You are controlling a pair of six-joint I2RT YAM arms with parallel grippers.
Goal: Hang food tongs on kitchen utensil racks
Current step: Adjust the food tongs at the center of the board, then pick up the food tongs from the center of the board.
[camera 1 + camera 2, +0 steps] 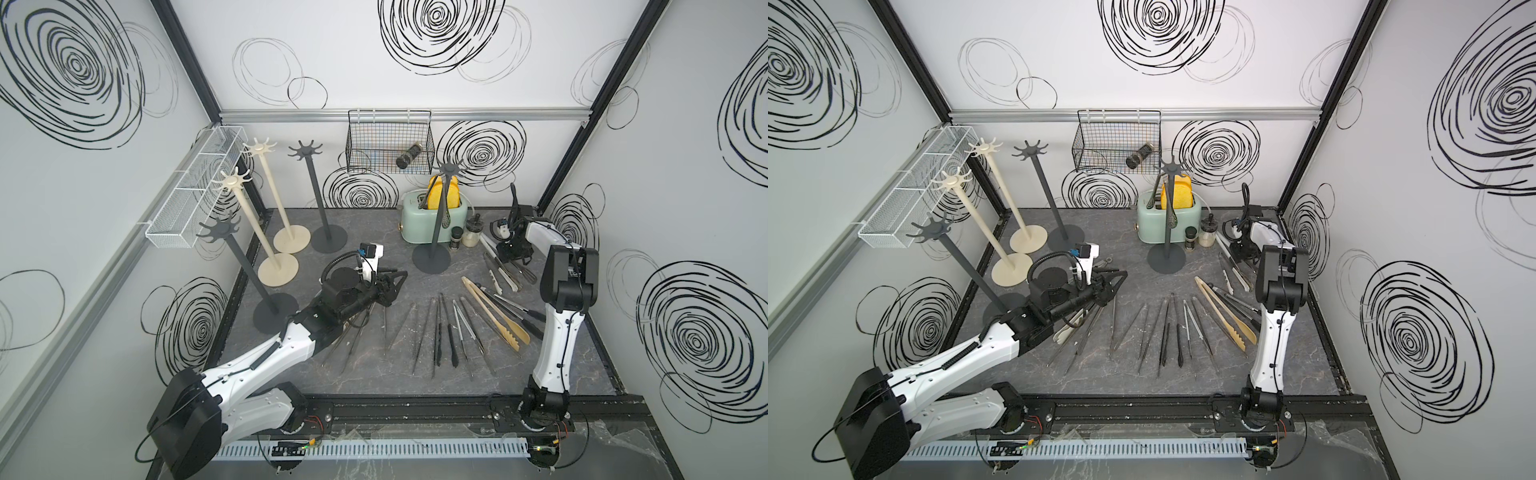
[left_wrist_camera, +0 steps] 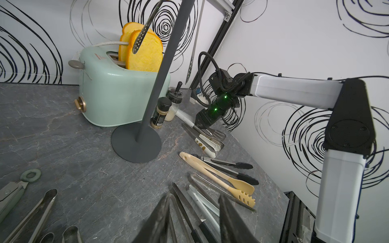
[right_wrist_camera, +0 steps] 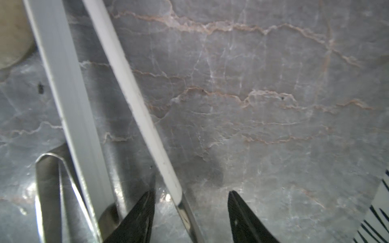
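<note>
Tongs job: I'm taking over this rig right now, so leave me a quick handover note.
Left gripper: open, empty, over the loose tongs lying on the table.
Right gripper: open, low, jaws astride one arm of the white-handled tongs, not closed.
Done: one pair hangs on the dark grey rack in front of the toaster.
Left: the other four racks are bare; all loose tongs need hanging.
</note>
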